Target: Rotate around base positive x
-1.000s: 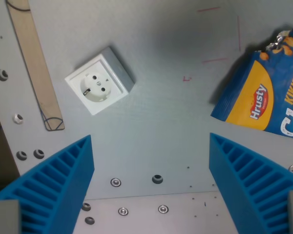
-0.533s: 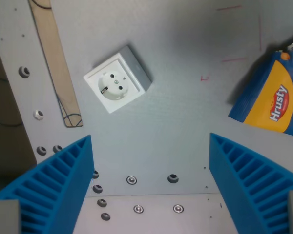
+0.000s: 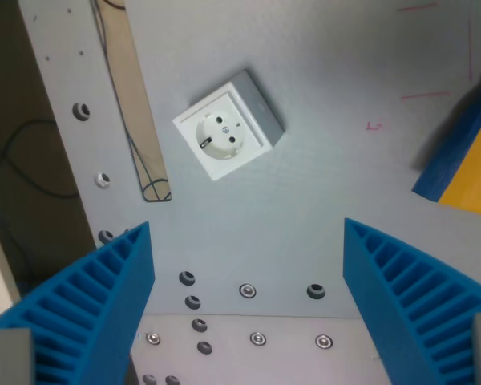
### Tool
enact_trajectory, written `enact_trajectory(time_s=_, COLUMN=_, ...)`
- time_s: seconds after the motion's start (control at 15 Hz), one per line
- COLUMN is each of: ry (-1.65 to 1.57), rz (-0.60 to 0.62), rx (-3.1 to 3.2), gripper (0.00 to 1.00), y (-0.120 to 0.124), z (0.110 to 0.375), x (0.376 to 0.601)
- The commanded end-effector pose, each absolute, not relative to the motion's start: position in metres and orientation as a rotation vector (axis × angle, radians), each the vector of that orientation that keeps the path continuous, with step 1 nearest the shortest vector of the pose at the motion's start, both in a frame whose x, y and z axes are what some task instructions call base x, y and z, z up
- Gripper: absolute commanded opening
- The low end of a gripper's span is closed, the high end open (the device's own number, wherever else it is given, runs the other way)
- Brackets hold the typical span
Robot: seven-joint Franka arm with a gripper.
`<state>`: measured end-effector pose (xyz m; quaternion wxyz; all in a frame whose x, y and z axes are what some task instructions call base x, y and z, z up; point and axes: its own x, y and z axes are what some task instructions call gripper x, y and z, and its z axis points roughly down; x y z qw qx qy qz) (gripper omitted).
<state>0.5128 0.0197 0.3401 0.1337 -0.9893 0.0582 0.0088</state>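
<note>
The task names no object; its own thing is the gripper (image 3: 248, 309) itself, which must rotate around the base's x axis. Its two blue ribbed plastic fingers (image 3: 84, 309) stand wide apart at the bottom of the wrist view, with nothing between them, above the grey metal table (image 3: 305, 200).

The white square wall socket (image 3: 228, 134) lies on the table beyond the gripper, toward the top of the view. Just to the socket's left lies a long flat wooden strip (image 3: 136, 120). Well to the socket's right, at the edge of the view, is a blue and yellow snack bag (image 3: 465, 164).

The risk seems small: if the rotation tilts a finger downward too far, it could touch the table.
</note>
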Motion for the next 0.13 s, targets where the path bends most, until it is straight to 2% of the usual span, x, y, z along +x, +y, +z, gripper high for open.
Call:
enact_trajectory(time_s=0.07, ry=0.125, rz=0.049, rx=-2.635, gripper=1.0, y=0.0149, z=0.3411, x=0.511)
enact_trajectory(time_s=0.13, ry=0.125, rz=0.05, rx=-2.622, gripper=1.0, y=0.0149, z=0.3411, x=0.511)
